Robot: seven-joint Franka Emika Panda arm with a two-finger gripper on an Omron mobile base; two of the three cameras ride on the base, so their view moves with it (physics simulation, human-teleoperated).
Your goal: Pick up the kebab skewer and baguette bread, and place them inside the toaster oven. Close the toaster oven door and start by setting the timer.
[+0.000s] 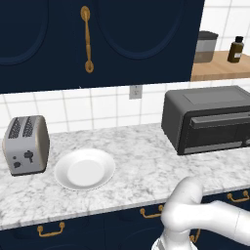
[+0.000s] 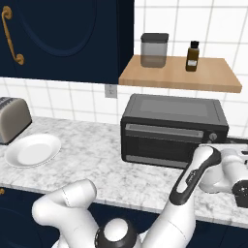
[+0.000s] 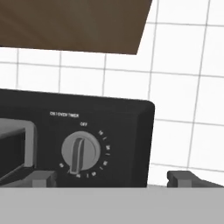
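Hand view: hand (image 3: 112, 178) open, fingertips wide apart, holding nothing, just in front of the timer dial (image 3: 80, 152) at the right end of the toaster oven (image 2: 173, 130). Oven door (image 2: 162, 143) shut, on the worktop (image 1: 146, 161). White plate (image 1: 84, 169) sits bare beside the silver toaster (image 1: 26, 145).

White arm rising from the base, elbow bent low, forearm reaching forward and to the right at about surface height, claw (image 3: 112, 178) level and facing ahead, its two dark fingertips (image 3: 41, 178) spread wide apart, holding nothing
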